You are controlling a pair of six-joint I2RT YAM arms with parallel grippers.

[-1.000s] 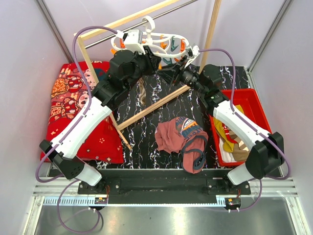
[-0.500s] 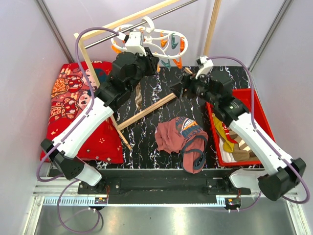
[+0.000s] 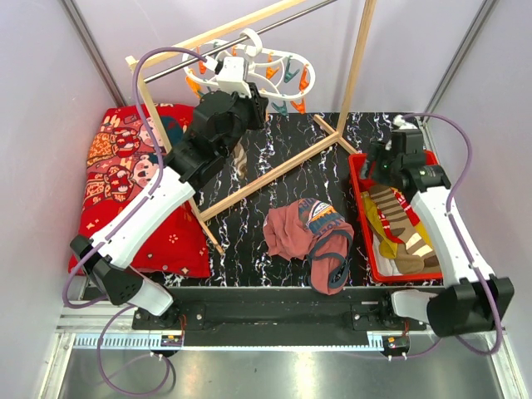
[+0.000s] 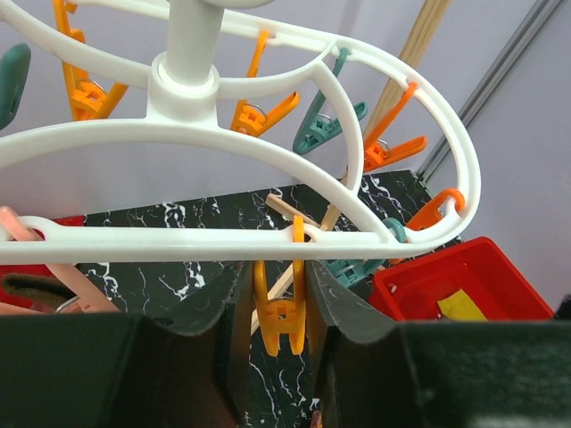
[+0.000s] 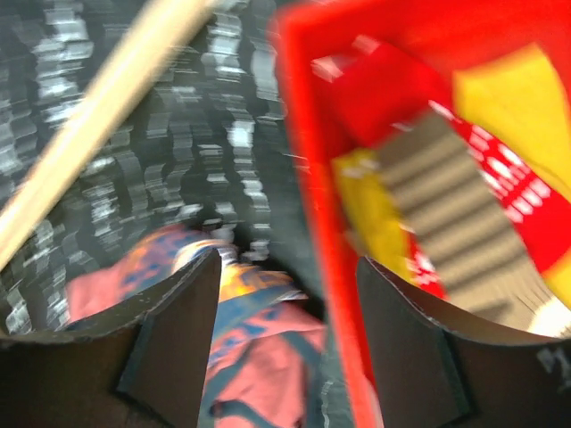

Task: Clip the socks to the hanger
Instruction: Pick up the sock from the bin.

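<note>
1. Pinching an orange peg (image 4: 278, 314) between its narrowly parted fingers, left gripper (image 4: 281, 287) sits just under the hanger (image 4: 223, 138) rings.
2. Gaping wide and empty, right gripper (image 5: 285, 299) hovers; socks (image 5: 464, 178) lie unclipped in the red bin (image 5: 303, 134) below-right of it. Most work remains, I'd say.

The black marbled table (image 3: 274, 154) carries a red tray (image 5: 308, 160) under the right claw (image 5: 287, 267) and a crumpled maroon garment (image 3: 291, 229) to that claw's left. Wooden rack bars (image 3: 274, 175) lie below and between the claws. A red cushion (image 3: 125, 183) lies left of the left claw (image 3: 249, 104).
</note>
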